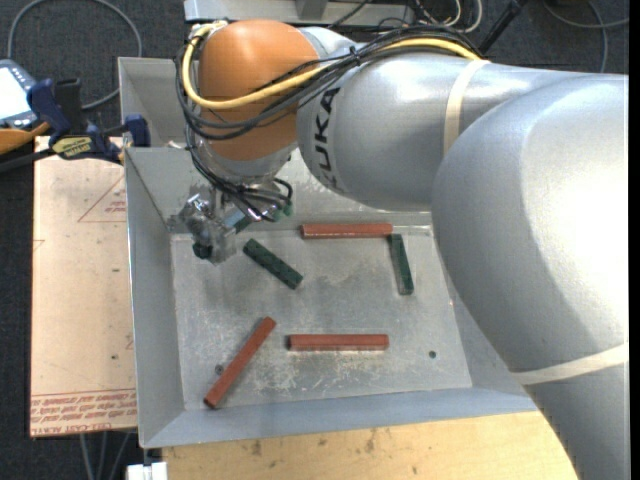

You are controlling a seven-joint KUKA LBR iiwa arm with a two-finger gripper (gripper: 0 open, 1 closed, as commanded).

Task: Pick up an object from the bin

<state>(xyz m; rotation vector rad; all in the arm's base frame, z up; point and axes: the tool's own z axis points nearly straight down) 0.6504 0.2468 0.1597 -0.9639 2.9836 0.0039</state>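
The gripper [207, 243] is hanging low over the upper-left part of the bin [150, 298], close to the sloping left wall. Whether it is released or clenched, I cannot tell; nothing is showing in its grasp.

5 bars are lying flat on the bin floor. The nearest is a short dark green bar [273, 264], lying at a slant just to the right of the gripper and seemingly not touching it. The 3 red-brown bars are lying further off: 1 [346, 230] near the back, 1 [338, 342] towards the front, and 1 [240, 362] lying at a slant at the front left. A 2nd green bar [401, 264] is lying on the right, its upper end right by the back red-brown bar.

- **Missing the bar:** the gripper is sitting beside the green bar's upper end, not above its middle, so coming down here is likely closing on bare metal.
- **Pushing it away:** the bar is thin and flat, so a descent that is meeting it off-centre is risking shoving or spinning it.
- **Poor hold:** a pinch near 1 end is risking the bar tipping and slipping out on the lift.
- **Striking the wall:** the left wall is standing so near that any drift that way is risking a scrape.
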